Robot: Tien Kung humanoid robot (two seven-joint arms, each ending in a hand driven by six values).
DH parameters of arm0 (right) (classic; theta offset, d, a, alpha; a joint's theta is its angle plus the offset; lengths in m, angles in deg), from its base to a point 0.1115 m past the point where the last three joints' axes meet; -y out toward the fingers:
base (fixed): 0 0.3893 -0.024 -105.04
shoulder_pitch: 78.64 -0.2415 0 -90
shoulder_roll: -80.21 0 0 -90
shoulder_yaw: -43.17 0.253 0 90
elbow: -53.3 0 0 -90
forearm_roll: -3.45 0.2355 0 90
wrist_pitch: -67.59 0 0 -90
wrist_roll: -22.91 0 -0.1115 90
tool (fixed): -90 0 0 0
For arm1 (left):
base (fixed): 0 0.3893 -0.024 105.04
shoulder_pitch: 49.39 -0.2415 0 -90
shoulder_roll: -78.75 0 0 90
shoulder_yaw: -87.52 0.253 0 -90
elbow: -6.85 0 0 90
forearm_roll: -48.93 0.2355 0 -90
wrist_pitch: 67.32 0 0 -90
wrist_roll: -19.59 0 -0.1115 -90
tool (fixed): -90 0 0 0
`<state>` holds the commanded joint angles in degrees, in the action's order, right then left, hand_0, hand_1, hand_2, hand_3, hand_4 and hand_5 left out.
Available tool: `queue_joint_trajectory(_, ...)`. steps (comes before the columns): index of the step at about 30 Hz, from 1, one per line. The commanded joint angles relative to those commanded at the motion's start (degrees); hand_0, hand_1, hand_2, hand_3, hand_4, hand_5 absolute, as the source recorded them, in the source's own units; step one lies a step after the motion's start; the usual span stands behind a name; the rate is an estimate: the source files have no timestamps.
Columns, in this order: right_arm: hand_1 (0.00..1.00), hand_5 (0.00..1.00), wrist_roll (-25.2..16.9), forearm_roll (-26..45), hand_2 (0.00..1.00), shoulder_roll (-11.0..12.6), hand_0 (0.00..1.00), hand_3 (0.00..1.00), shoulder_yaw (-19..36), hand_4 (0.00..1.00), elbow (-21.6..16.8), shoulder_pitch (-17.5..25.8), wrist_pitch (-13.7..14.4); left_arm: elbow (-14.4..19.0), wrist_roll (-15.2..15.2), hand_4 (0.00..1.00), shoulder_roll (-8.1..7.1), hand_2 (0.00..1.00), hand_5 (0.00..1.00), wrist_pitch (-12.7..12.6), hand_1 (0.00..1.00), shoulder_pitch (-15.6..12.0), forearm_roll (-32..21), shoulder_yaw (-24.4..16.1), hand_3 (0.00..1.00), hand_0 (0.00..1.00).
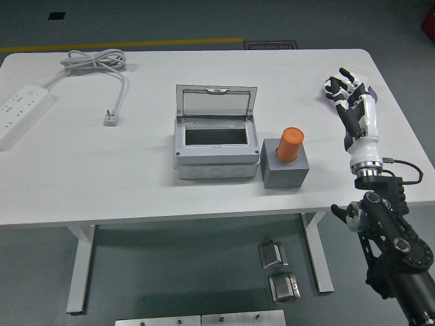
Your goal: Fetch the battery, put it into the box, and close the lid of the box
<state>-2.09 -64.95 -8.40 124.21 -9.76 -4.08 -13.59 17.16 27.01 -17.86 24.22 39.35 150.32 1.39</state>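
The orange battery (291,144) stands upright on a grey block (285,170), just right of the box (215,149), whose lid (216,102) is raised. The right robot hand (345,92) hangs over the counter (136,176) far right, fingers spread, empty. A power strip (20,109) lies far left.

Left of the robot hand (348,95), itself glossy white-and-black plastic, the orange battery (291,144) looks smooth matt plastic; the box (216,148) beyond is grey plastic on the matt white surface (102,176).
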Motion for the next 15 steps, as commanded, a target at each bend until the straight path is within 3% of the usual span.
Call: queue_joint_trajectory(15, 0.642, 0.525, 0.81, -1.29, 0.666, 0.1, 0.629, 0.689, -3.3, 0.818, 3.03, -0.23, -1.44, 0.0, 0.03, 0.71, 0.11, 0.633, 0.215, 0.05, 0.631, -0.02, -0.22, 0.04, 0.682, 0.618)
